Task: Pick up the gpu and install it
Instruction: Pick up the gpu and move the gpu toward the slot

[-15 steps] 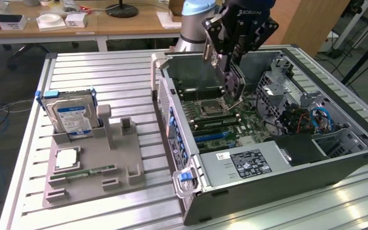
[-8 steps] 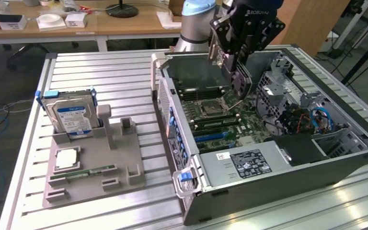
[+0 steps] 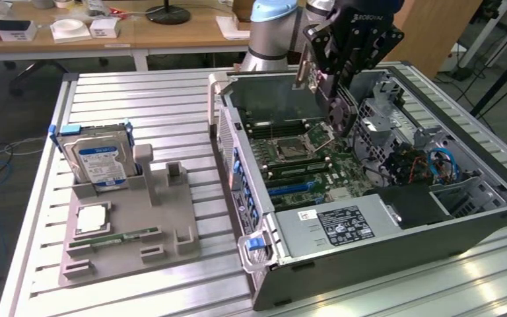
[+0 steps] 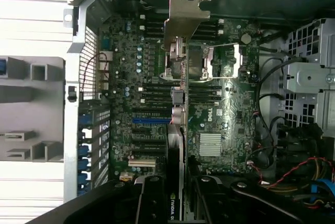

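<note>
Your gripper (image 4: 178,195) clamps the gpu (image 4: 178,114) edge-on by one end. From the exterior view's left: holder (image 3: 161,218), then case (image 3: 430,257), where the gpu hangs over the motherboard (image 4: 225,109), its long axis seemingly crossing the blue slot (image 4: 152,120).

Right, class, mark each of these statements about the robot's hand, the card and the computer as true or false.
1. The hand grips the gpu over the motherboard. True.
2. The hard drive lies flat inside the computer case. False: it stands upright in the grey holder on the table, outside the case.
3. The gpu's silver bracket is at the end far from the hand. True.
4. The case is closed. False: its side is open and the motherboard shows.
5. A memory stick lies on the grey holder. True.
</note>
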Available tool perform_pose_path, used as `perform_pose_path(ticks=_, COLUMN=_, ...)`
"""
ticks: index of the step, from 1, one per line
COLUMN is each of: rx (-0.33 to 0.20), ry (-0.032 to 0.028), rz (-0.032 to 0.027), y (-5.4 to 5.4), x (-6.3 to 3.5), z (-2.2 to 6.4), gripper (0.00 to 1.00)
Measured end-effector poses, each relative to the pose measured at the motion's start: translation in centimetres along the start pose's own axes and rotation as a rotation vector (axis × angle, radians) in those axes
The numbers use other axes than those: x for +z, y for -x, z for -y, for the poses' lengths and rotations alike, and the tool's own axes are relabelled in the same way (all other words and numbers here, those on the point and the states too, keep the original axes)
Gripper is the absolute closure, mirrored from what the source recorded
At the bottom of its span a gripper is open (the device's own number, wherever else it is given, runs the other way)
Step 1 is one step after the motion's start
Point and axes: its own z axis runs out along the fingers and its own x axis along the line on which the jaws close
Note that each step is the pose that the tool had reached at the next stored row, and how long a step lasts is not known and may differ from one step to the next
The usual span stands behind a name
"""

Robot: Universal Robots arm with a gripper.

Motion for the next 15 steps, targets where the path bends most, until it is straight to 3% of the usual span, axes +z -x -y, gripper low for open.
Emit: perform_pose_path(ticks=15, rx=0.000, ry=0.0000, rz=0.0000, y=3.0, x=0.09, z=-0.02, gripper=0.74)
